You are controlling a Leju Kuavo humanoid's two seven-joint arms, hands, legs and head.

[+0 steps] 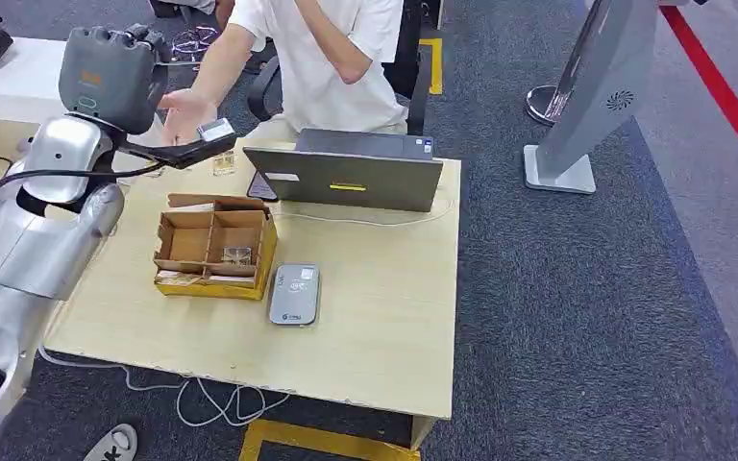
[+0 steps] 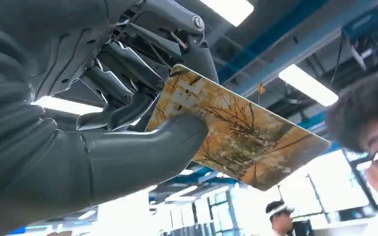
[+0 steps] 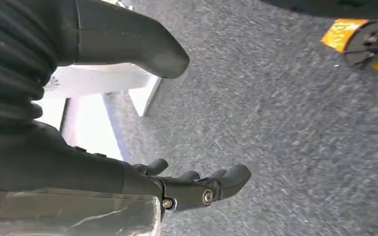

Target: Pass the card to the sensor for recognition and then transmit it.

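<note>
In the head view, the left hand [image 1: 184, 146] sits in the upper left of the frame, raised above the far left corner of the table [image 1: 384, 317], and it pinches the card [image 1: 216, 130] so that the card sticks out toward the right of the frame and slightly up. A person's open hand [image 1: 184, 110] is just beside the card, palm turned up, immediately above and left of it in the picture. The card's free end therefore points past that palm rather than into it, and the handover looks to turn on closing this small gap. The grey sensor [image 1: 295, 293] lies flat on the table near the centre of the frame, well below the card and next to the cardboard box [image 1: 216, 252]. The card is lifted well clear of the sensor, so I judge the passing-on step to be the one in hand.

In the left wrist view, the thick thumb [image 2: 142, 152] presses on one face of the card [image 2: 246, 142] while the darker fingers [image 2: 128, 73] back the other face. The grip takes one short end, and the long axis runs away from the hand toward the lower right of the frame, most of the card standing free.

In the right wrist view, the right hand [image 3: 142, 123] hangs over grey carpet [image 3: 285, 123], fingers loosely spread, holding nothing. The left hand is plainly the nearer one.
</note>
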